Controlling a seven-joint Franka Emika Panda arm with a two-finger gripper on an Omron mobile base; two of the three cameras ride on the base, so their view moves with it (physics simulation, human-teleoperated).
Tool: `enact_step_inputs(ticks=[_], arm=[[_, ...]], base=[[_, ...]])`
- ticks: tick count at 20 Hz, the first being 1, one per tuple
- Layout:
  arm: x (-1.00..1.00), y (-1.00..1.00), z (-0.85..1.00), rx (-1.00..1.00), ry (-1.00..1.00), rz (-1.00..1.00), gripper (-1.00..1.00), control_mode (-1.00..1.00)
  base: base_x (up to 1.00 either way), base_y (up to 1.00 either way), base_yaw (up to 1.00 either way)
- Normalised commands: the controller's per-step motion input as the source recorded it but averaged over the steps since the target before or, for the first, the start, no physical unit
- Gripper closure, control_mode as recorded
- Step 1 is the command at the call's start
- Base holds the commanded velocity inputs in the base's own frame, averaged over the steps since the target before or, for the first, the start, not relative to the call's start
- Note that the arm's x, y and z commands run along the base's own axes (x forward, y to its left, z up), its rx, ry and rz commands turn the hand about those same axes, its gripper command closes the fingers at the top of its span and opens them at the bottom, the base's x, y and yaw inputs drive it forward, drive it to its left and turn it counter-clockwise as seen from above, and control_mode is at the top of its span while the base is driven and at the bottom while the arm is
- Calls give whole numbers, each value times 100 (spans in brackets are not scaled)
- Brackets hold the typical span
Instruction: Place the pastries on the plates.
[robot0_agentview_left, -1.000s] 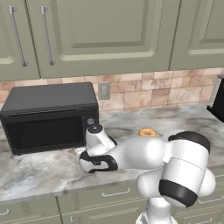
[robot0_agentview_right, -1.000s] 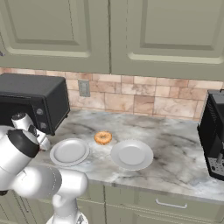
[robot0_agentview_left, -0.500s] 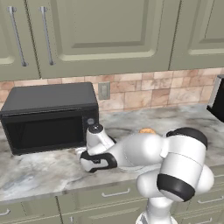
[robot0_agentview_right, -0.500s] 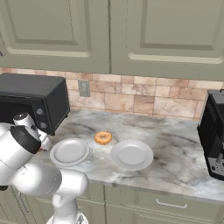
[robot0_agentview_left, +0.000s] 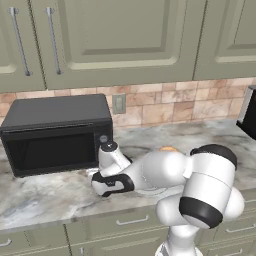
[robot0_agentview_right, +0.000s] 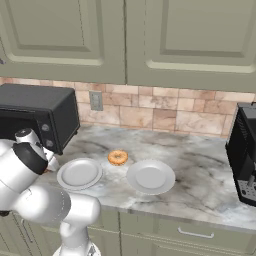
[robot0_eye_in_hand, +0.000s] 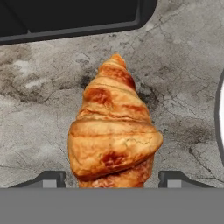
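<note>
Claw (robot0_eye_in_hand: 112, 178) straddling croissant (robot0_eye_in_hand: 114, 127) on counter (robot0_eye_in_hand: 183, 87); I'm seeing tips spread either side, grip not confirmed. Croissant's long axis running straight ahead between tips.

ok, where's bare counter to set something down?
Free: the marble between right plate and coffee machine, and the strip behind the doughnut along the backsplash. Both plates are bare. Crowded: by the microwave, where gripper straddles the croissant beside left plate.
</note>
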Motion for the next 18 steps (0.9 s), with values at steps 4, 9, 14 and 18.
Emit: enact_step_inputs(ticks=[4,9,14,18], arm=[[0,0,0,0,0,0,100,-100],[-19,0,0,0,0,0,100,-100],[-48,-5,16,0,0,-4,100,-100],[-49,-37,23,3,0,-8,100,-100]], base=[[0,0,0],[0,0,0],[0,0,0],[0,0,0]])
